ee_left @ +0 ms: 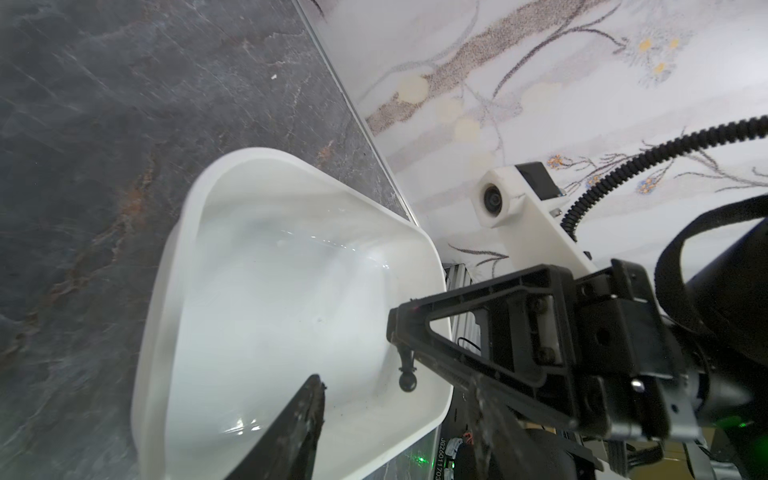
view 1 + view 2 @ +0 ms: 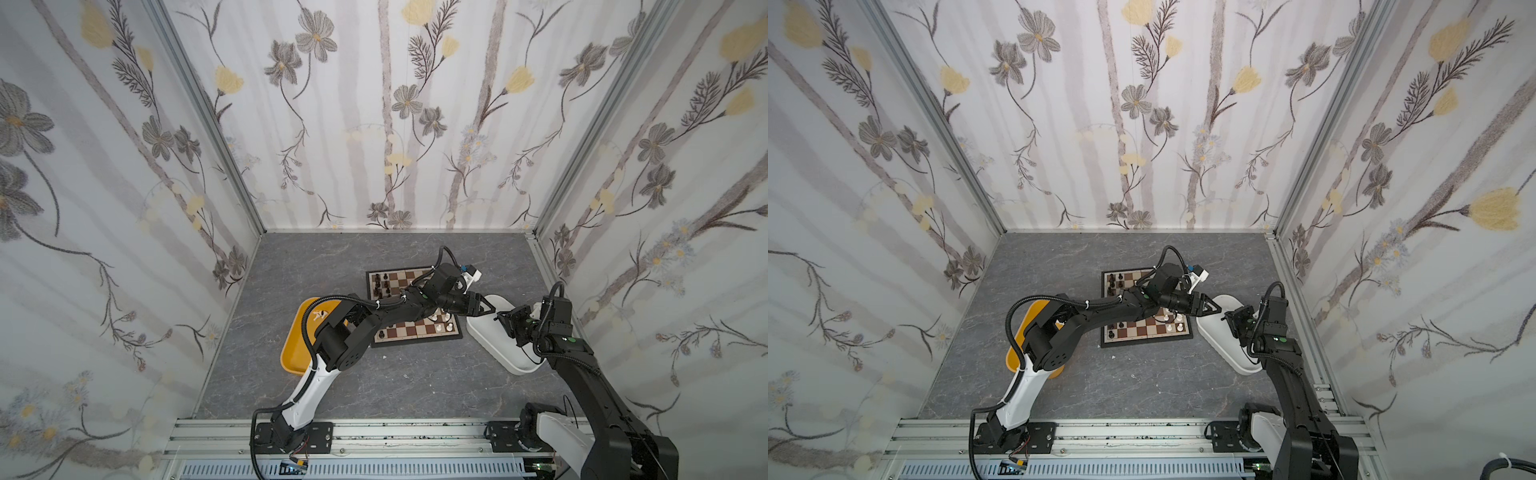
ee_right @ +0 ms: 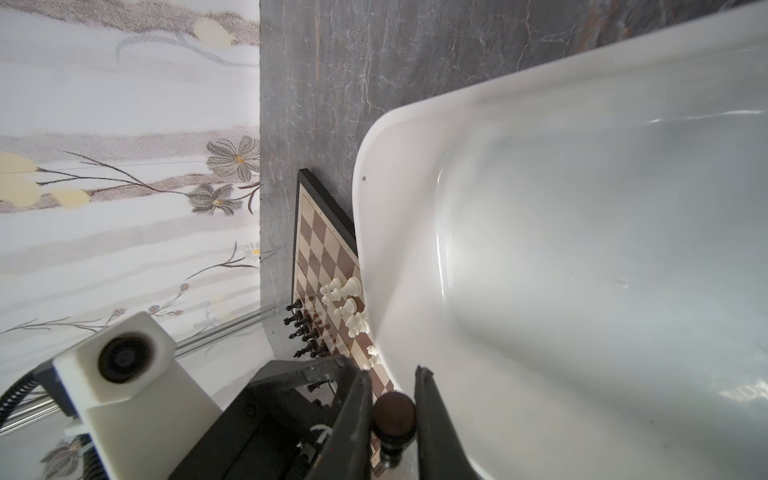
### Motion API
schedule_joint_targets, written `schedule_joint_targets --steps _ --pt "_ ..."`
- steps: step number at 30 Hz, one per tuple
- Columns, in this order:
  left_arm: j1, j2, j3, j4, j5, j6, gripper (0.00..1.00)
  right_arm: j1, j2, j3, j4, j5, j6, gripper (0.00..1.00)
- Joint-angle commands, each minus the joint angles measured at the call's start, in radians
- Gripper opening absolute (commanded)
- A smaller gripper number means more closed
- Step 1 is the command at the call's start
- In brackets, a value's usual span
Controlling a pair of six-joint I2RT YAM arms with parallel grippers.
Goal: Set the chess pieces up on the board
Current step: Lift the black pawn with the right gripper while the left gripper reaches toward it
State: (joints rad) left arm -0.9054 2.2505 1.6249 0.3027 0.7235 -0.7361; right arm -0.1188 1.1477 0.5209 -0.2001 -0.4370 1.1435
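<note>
A black pawn (image 3: 394, 411) was held pinched between the fingers of the right gripper (image 3: 394, 375). It was gripped by its lower part, so that its round head stood clear of the fingertips. The pawn was kept above the white tub (image 2: 486, 341), off the board (image 2: 411, 332) and just beyond the board's right edge.

The left arm was stretched across the board, and the left gripper (image 2: 490, 308) was seen almost tip to tip with the right one, over the end of the tub nearest the board. In the left wrist view one left finger (image 1: 305, 415) was shown sharply, and what seemed to be the second was blurred on the pawn's other side. The jaws were thus parted, with the pawn's head lying between them and touched by neither.

On the board, black pieces (image 2: 380, 284) were grouped at the far left corner and white pieces (image 2: 442, 322) near the right edge, close to both grippers. A single black piece (image 2: 380, 334) was set at the near left corner. A white piece (image 2: 319, 316) lay in the yellow tub (image 2: 291, 353), to the left of the board.
</note>
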Motion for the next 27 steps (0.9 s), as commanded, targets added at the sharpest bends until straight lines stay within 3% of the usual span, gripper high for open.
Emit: schedule_joint_targets --steps 1,7,27 --pt "0.0 -0.003 -0.008 0.105 0.036 -0.047 0.52 -0.005 0.004 -0.01 0.082 -0.022 0.053 0.19" --pt "-0.007 0.009 -0.011 0.129 0.047 -0.073 0.44 -0.005 0.011 -0.014 0.112 -0.039 0.066 0.19" --pt "-0.024 0.032 -0.003 0.135 0.044 -0.103 0.32 -0.005 -0.009 -0.041 0.145 -0.058 0.091 0.19"
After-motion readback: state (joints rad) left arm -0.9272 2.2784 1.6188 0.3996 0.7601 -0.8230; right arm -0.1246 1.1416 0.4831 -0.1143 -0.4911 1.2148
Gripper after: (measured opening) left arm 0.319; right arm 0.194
